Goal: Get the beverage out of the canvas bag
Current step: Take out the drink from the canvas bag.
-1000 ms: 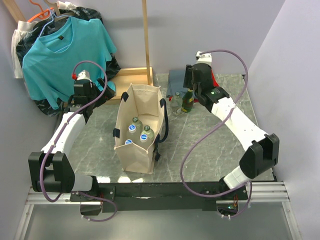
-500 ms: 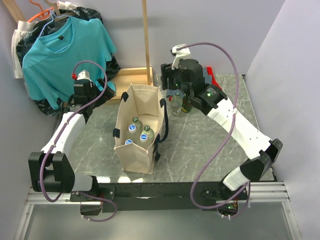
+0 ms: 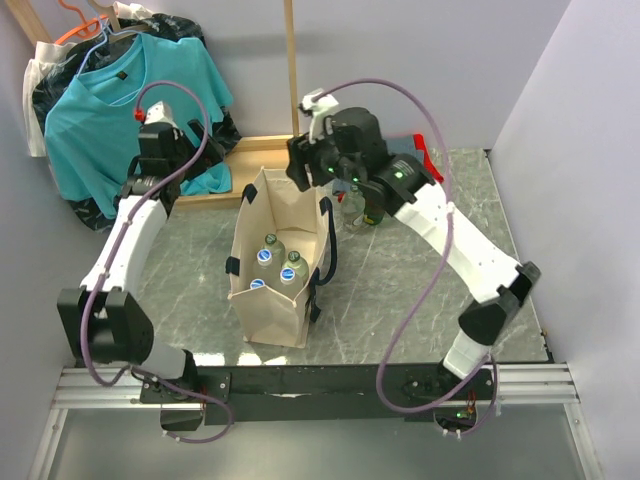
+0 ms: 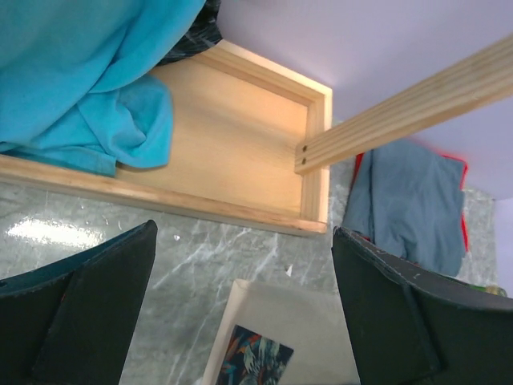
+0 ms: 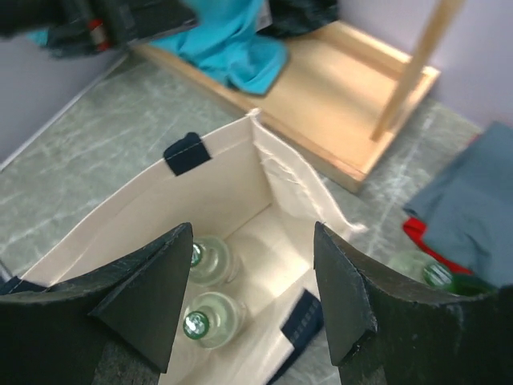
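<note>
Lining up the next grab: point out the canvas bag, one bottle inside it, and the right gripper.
canvas bag (image 3: 270, 318), top external view, near outer wall.
bottle (image 3: 265, 256), top external view, its cap.
right gripper (image 5: 252, 233), right wrist view, midway between fingertips.

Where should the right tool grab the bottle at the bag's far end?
Grip the bottle by its neck under the cap, from straight above the open canvas bag. It stands upright, and the walls and neighbouring bottles box in its sides.
</note>
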Robot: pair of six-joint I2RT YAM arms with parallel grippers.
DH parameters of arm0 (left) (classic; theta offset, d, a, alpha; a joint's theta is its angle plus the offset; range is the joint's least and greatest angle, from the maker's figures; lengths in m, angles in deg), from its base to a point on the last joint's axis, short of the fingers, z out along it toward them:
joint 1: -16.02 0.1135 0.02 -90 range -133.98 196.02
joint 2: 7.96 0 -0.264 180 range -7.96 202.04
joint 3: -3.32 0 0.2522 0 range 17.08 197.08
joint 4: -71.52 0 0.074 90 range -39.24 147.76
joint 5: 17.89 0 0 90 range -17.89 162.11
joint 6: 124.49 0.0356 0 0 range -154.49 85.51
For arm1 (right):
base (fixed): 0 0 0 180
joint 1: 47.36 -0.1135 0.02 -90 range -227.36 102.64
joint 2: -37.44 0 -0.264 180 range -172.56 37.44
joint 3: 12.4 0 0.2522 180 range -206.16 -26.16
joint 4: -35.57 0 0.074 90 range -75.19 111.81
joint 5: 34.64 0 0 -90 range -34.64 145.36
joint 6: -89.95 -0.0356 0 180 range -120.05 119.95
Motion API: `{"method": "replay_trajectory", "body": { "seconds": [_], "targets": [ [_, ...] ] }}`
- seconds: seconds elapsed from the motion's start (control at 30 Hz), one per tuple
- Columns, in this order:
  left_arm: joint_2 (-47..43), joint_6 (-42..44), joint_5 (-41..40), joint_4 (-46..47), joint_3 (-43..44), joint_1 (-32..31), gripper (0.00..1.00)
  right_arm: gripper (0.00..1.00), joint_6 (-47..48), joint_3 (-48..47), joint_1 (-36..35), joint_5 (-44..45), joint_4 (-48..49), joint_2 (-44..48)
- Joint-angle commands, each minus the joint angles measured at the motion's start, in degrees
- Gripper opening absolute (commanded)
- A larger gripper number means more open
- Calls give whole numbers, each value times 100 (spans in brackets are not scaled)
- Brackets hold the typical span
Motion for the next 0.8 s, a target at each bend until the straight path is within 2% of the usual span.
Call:
{"method": "replay_trajectory", "body": {
  "seconds": [0.0, 0.23, 0.33, 0.53, 0.77],
  "targets": [
    [381, 159, -117, -147, 490, -20, 96, 68, 243, -424, -68, -583, -384, -398],
    [811, 282, -82, -322, 974, -20, 96, 68, 391, -627, -103, -812, -639, -828],
    [821, 221, 32, -191, 860, -20, 96, 68, 428, -750, -165, -847, -841, -978],
    [786, 133, 217, -67, 684, -20, 96, 68, 349, -548, -323, -1093, -885, -1040],
    [522, 36, 279, 64, 263, -20, 96, 67, 367, -250, -428, -997, -833, -1067]
  ]
}}
